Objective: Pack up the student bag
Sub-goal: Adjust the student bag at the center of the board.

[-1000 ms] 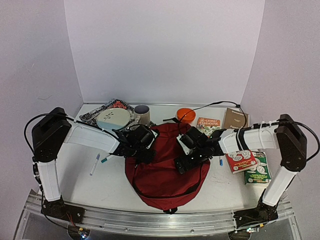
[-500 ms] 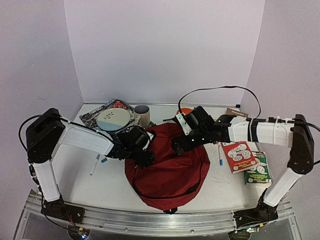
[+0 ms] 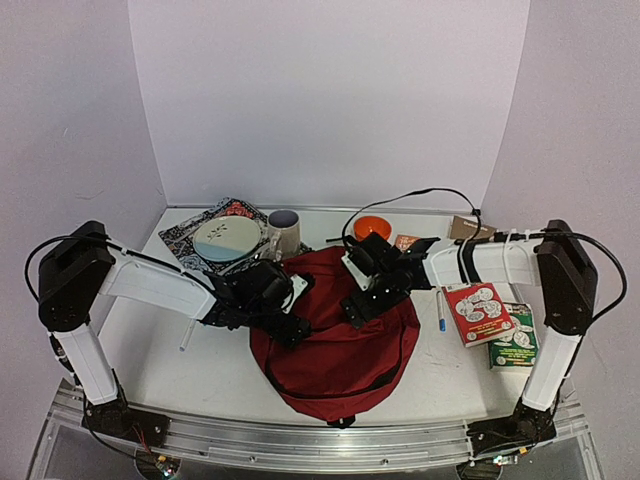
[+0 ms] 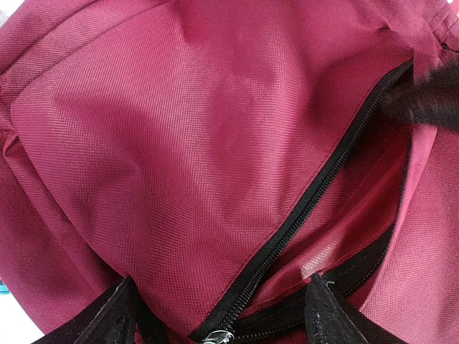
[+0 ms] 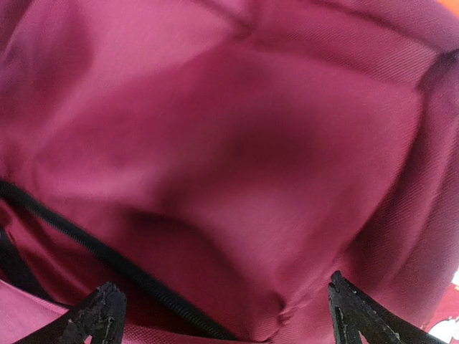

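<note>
– Bag position?
– student bag (image 3: pixel 335 345) lies flat mid-tabletop (image 3: pixel 200 375), between the two arms. Long axis runs near to far: bottom end toward the arm bases, top end toward the back wall.
– Claws?
– Both are over its far half. left claw (image 3: pixel 290 328) is at the bag's upper left edge with its fingers (image 4: pixel 115 319) spread wide, only fabric below them. right claw (image 3: pixel 353 312) is over the upper middle-right, also spread wide and empty. Neither grips anything.
– Opening?
– Left wrist view shows a black zip (image 4: pixel 315 193) parted, running diagonally away from the claw, with a narrow gap and red fabric inside. Something metallic sits at the frame's bottom edge, maybe the slider, but it's cropped and I can't confirm. Right wrist view shows red folds and a dark zip line low left, blurred.
– Cargo?
– Judging from the task: books (image 3: pixel 480 315) and a pen (image 3: pixel 441 323) just right of the bag, and a marker (image 3: pixel 186 338) to its left, partly under the left arm. mug (image 3: pixel 284 230), plate (image 3: pixel 224 238) and orange bowl (image 3: pixel 372 227) sit at the back; doubtful.
– Who moves?
– My read is that the right arm is nearer the books, so it fetches. The left claw sits at the zip, so it's better placed to pinch the flap and hold the gap wide. A book should go in along the zip line, not across it. The risk is limp fabric sagging shut.
</note>
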